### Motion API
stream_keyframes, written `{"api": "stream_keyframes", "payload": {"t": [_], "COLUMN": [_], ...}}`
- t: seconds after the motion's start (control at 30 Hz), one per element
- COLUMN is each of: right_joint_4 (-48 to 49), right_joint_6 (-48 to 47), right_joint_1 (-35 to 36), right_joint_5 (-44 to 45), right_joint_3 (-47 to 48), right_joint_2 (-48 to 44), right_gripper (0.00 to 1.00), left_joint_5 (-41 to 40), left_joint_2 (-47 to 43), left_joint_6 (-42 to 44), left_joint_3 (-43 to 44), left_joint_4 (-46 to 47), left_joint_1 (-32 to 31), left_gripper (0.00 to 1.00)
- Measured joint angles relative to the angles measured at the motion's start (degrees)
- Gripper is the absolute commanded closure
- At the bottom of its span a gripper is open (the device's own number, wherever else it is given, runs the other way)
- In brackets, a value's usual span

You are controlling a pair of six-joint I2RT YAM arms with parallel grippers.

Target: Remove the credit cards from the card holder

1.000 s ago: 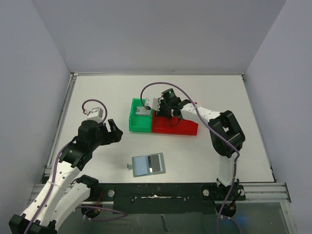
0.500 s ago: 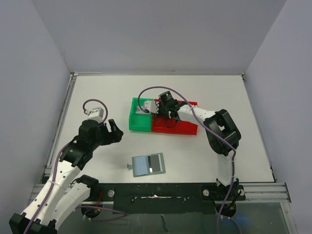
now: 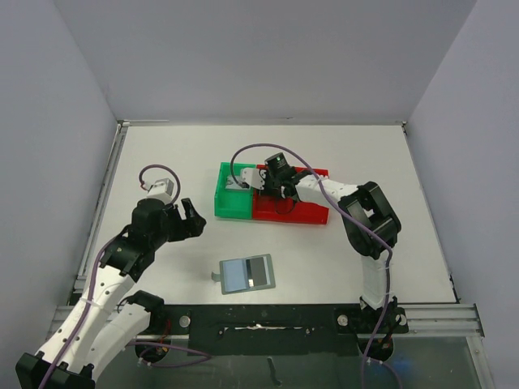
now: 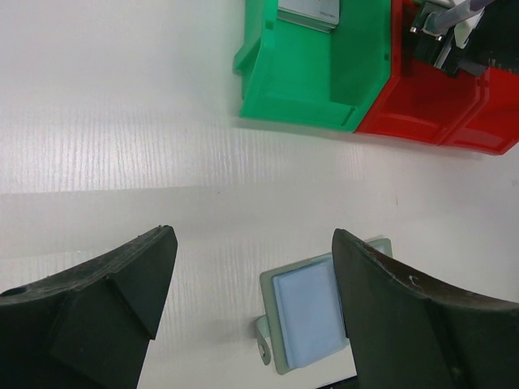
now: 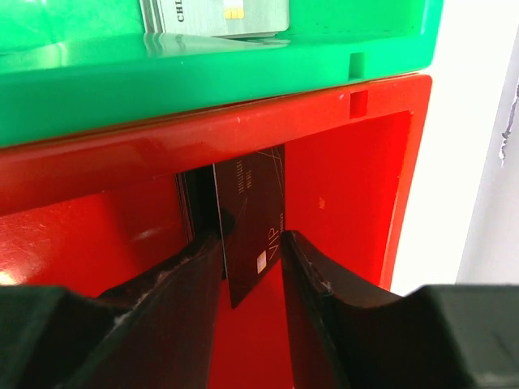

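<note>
Right hand point(image 5: 253, 243) down in red bin point(image 5: 349, 203), on far side of card holder point(image 3: 247, 274). Fingers partly parted, dark card point(image 5: 251, 194) on edge between them, long axis upright. Cannot tell whether pinched or freed.
Left hand point(image 4: 253, 247) wide open, empty, nearer holder.
Holder open, flat on desk point(image 3: 365, 154).
Count: at least two dark cards, at least one pale card point(image 4: 308, 10) in green bin point(image 4: 300, 89), two bins, one holder.

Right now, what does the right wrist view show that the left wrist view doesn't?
Only right wrist: a dark VIP card standing in the red bin between the right gripper's fingers. Only left wrist: the pale blue card holder lying on the table, framed by the open left gripper. Both: the green bin with a silver card inside, beside the red bin.
</note>
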Motion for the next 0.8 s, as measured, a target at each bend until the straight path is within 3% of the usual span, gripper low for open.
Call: {"api": "stream_keyframes", "payload": {"t": [0.17, 0.8], "right_joint_4": [-0.5, -3.5], "right_joint_6": [1.1, 4.6], "right_joint_1": [-0.1, -0.8], "right_joint_5": [0.0, -2.2], "right_joint_3": [0.0, 2.4], "right_joint_2": [0.0, -0.3], "right_gripper": [0.53, 0.45], "left_joint_5": [0.5, 1.7], "left_joint_2": [0.2, 0.5], "left_joint_6": [0.0, 0.4], "left_joint_3": [0.0, 0.0], "left_joint_4": [0.0, 0.1], "left_joint_1": [0.0, 0.0], "left_gripper": [0.22, 0.22]}}
